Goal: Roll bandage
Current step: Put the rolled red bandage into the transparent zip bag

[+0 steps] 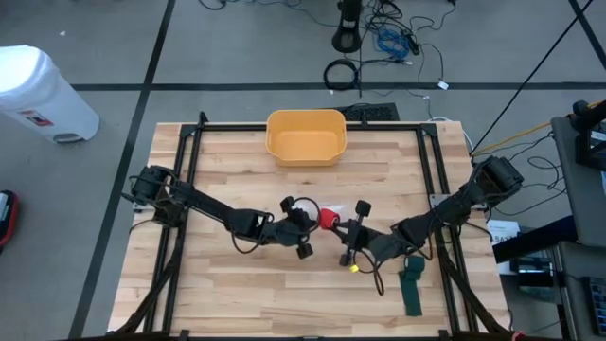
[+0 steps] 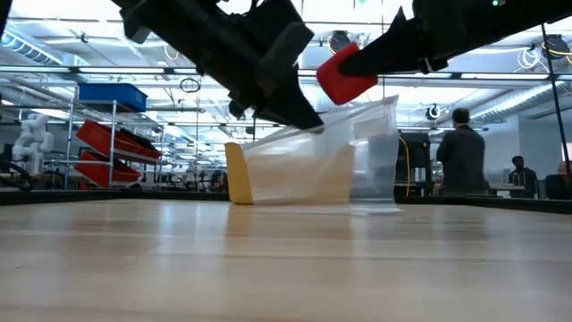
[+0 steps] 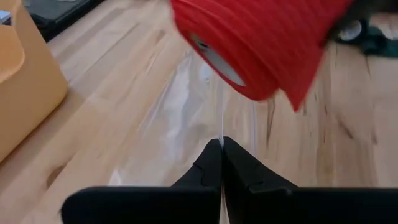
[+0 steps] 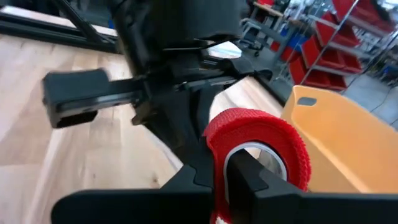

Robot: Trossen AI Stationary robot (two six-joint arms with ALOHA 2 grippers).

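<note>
A red bandage roll (image 1: 329, 219) with a white core hangs above the table's middle, and my right gripper (image 4: 230, 171) is shut on it. Just left of it, my left gripper (image 3: 221, 146) is shut on a clear plastic bag (image 2: 335, 161). In the low view the roll (image 2: 344, 76) is above the bag, and the left gripper (image 2: 313, 123) is at the bag's top. My left gripper pinches the bag's upper edge (image 3: 220, 138) between its two fingertips, slanting down at it. The bag hangs below the fingers, and its lower edge (image 2: 313, 204) is on the table. My right gripper holds the roll by its wall (image 4: 219, 163). One finger (image 4: 249, 171) is inside the hollow core and the other is outside. The fingers come almost level from the table's right. The roll is lifted clear of the table.
A yellow bin (image 1: 305, 135) stands at the far middle of the table, behind the bag. A dark green strip (image 1: 413, 284) lies near the right front. Black frame rails (image 1: 189, 170) run along both sides. People stand in the room beyond the table.
</note>
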